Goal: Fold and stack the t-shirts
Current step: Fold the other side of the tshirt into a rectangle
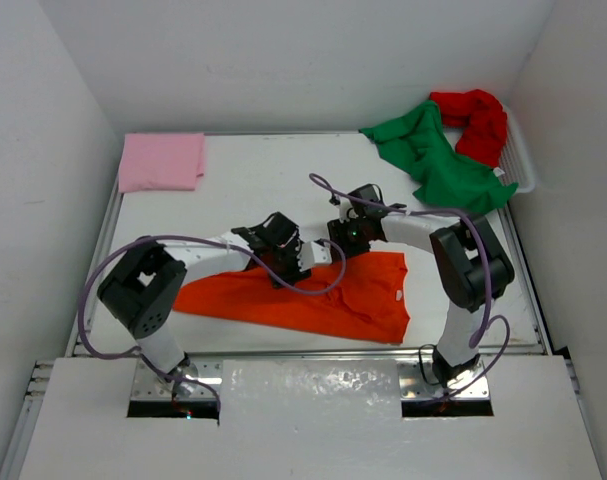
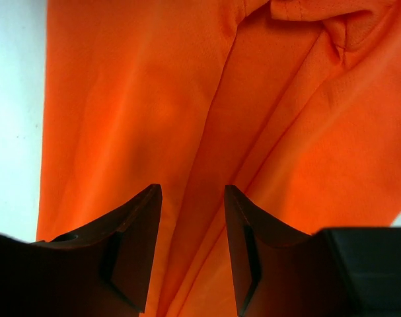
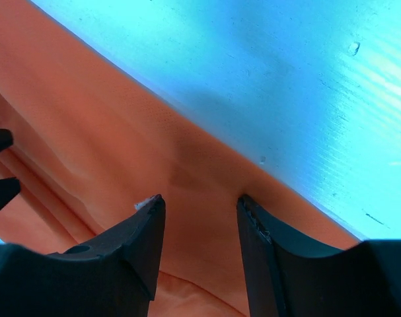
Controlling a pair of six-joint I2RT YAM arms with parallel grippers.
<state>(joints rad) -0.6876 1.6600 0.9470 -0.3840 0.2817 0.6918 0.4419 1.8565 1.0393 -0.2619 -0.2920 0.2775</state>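
Bright, even overhead light filled the top view, leaving only faint soft shadows and patchy glare on the glossy strip [image 1: 313, 385] at the near edge. In the left wrist view the orange shirt [image 2: 286, 132] looked heavily saturated and the left pincer [image 2: 192, 191] dark and soft-focused, while the right wrist view cast the counter [image 3: 266, 66] cyan.

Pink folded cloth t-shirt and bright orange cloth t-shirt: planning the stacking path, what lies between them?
In the top view, bare white table, then the left arm's white link and purple cable.
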